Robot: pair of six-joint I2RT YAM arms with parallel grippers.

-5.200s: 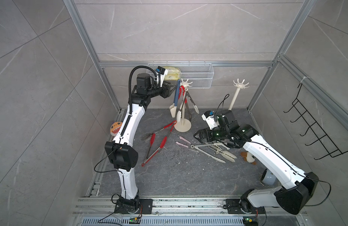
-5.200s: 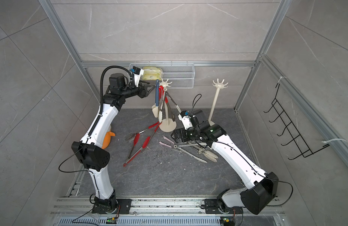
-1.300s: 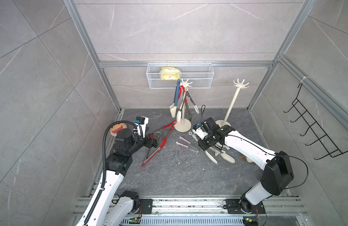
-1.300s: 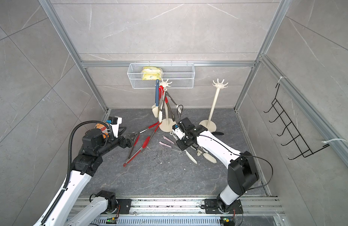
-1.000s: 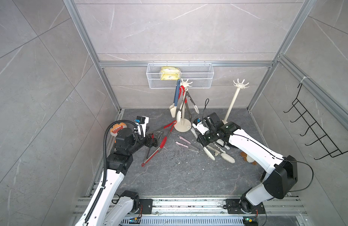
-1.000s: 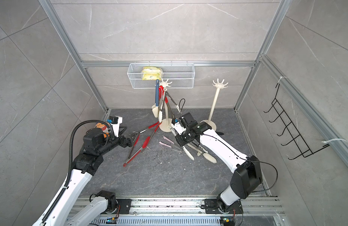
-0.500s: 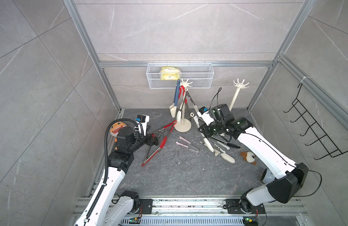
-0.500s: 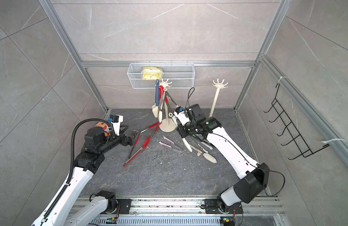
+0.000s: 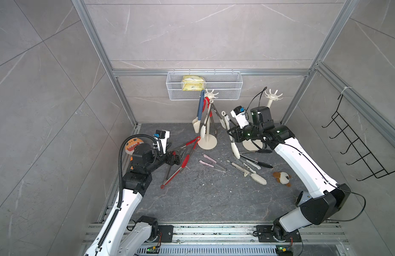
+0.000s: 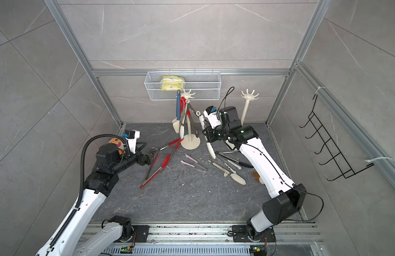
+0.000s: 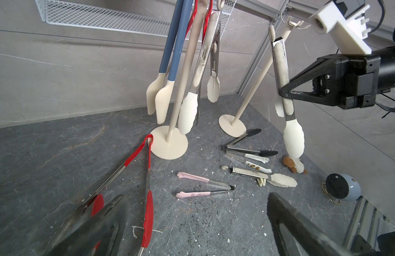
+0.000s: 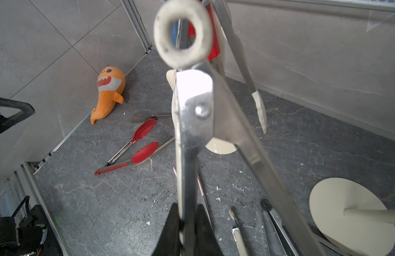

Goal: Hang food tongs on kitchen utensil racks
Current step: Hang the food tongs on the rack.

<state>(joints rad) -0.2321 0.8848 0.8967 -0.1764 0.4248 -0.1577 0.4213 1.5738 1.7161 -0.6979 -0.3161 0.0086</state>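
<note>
My right gripper (image 9: pixel 232 133) (image 12: pixel 187 223) is shut on steel food tongs with cream tips (image 9: pixel 234 150) (image 12: pixel 192 124). They hang upright above the floor, ring end up, between the two kitchen utensil racks. The left rack (image 9: pixel 211 124) (image 10: pixel 188 124) carries blue, red and steel tongs on its prongs. The right rack (image 9: pixel 273 95) (image 10: pixel 249 95) has a bare crown behind my right arm. My left gripper (image 9: pixel 176 158) (image 11: pixel 192 232) is open, well above long red tongs (image 9: pixel 181 161) (image 11: pixel 147 199) lying on the floor.
Pink tongs (image 9: pixel 211 163), black-tipped tongs (image 9: pixel 256 163) and cream tongs (image 9: pixel 252 175) lie on the floor by a small plush toy (image 9: pixel 282 177). An orange shark toy (image 9: pixel 132 144) sits at the left wall. White mesh basket (image 9: pixel 204 85) at back, black wire hook rack (image 9: pixel 356 146) right.
My right gripper has lifted the cream-tipped tongs off the floor and carried them up and back towards the racks. The left arm has come down and away from the left rack.
</note>
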